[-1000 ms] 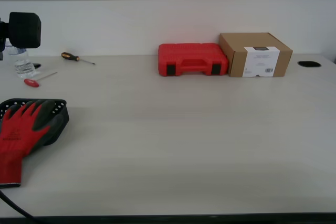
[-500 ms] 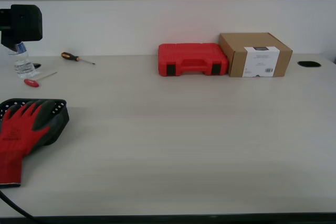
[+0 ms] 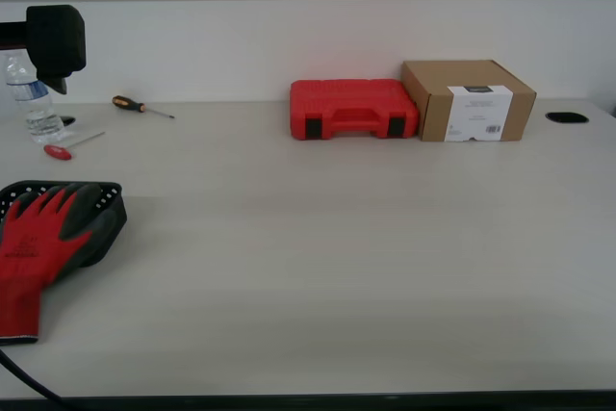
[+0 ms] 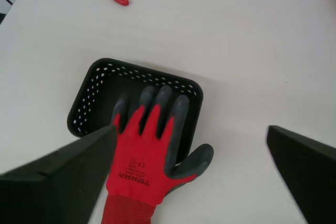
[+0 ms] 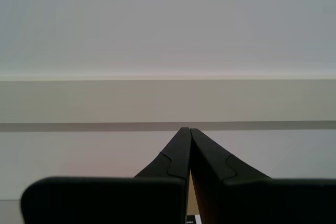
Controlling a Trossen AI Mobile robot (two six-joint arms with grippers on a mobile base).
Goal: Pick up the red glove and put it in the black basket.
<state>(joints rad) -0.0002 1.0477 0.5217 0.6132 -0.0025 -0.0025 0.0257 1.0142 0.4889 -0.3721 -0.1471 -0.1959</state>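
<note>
The red glove (image 3: 43, 238) lies palm-down at the exterior view's left edge, its grey fingertips inside the black basket (image 3: 108, 195) and its cuff trailing out onto the table. From above, the first wrist view shows the glove (image 4: 144, 150) draped over the rim of the basket (image 4: 94, 93). My first gripper (image 4: 191, 129) hangs well above them, open, with nothing between its pads (image 4: 79, 166). My second gripper (image 5: 186, 129) is shut on nothing and points at a bare wall. A black arm part (image 3: 56, 40) shows high at the exterior view's left.
A red plastic case (image 3: 353, 110) and a cardboard box (image 3: 469, 100) stand at the back of the table. A screwdriver (image 3: 135, 105), a red-handled tool (image 3: 60, 151) and a water bottle (image 3: 38, 108) lie beyond the basket. A black cable (image 3: 19, 377) crosses the near edge.
The black arm part at the exterior view's upper left has risen a little and shifted right, uncovering more of the bottle. Glove and basket have not moved.
</note>
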